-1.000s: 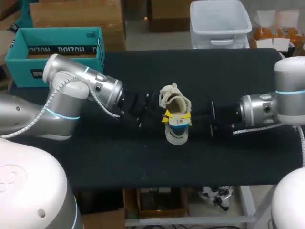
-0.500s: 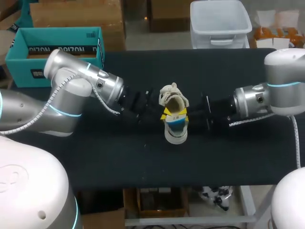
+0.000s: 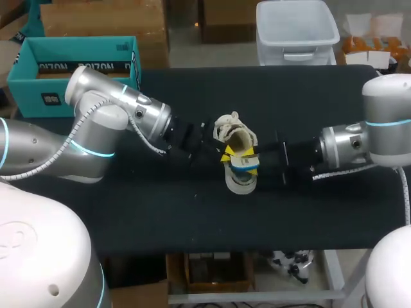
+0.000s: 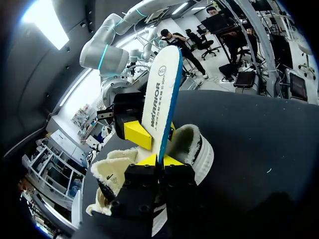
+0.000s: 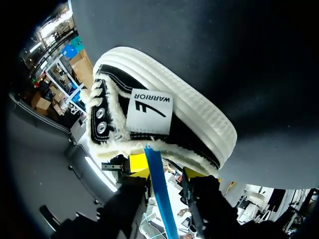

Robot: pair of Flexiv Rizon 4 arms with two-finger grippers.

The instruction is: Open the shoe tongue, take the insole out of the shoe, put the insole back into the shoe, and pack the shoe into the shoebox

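A fleece-lined shoe (image 3: 235,176) with a white sole stands at the table's middle. A white insole with a blue edge (image 4: 162,94) sticks up out of its opening. My left gripper (image 4: 159,160) is shut on the insole's lower edge, just above the shoe (image 4: 197,149). From the other side my right gripper (image 5: 165,169) straddles the same insole (image 5: 160,199), its fingers apart with a gap on each side, so it is open. In the head view both grippers meet over the shoe, left (image 3: 224,154) and right (image 3: 252,159). The teal shoebox (image 3: 77,70) stands open at the back left.
The black table (image 3: 192,218) has free room in front of the shoe and to its sides. My left arm (image 3: 122,122) lies between the shoebox and the shoe.
My right gripper's fingers have parted from the insole. The left arm has pushed a little further toward the shoe, still gripping the insole.
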